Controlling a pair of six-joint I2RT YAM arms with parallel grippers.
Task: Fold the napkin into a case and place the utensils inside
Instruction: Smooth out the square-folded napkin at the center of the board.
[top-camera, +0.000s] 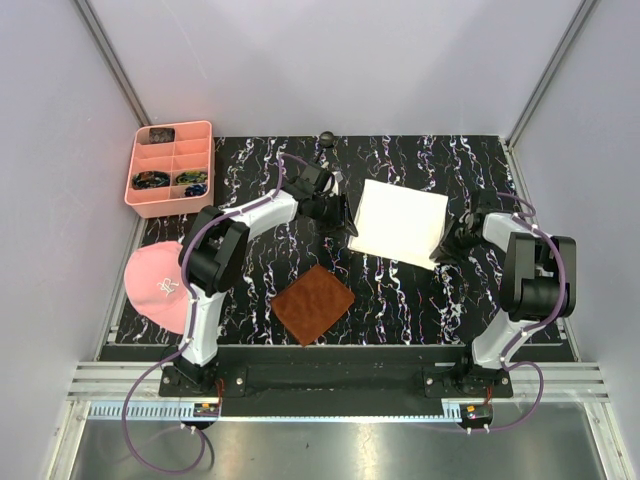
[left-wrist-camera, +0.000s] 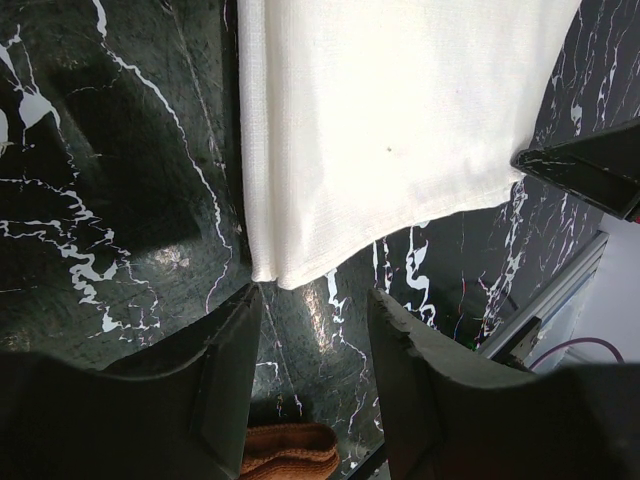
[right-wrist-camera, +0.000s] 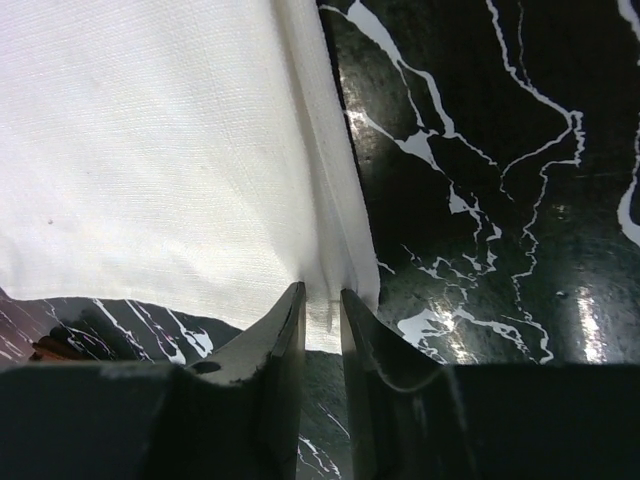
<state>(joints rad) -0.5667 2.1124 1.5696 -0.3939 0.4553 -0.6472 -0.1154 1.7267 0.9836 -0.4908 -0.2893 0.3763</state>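
Beyond the brown mat and to its right, the napkin lies flat (layered along one edge). We see the left gripper with jaws apart at the napkin corner nearest the mat. Farther right, the right gripper straddles the hem, jaws nearly together; we cannot tell whether it clamps.

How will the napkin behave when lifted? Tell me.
Probably floppy: the napkin is thin woven cloth with a wavy edge. It is likely light, so a push may bunch it rather than slide it. Its folded layers could peel apart when lifted.
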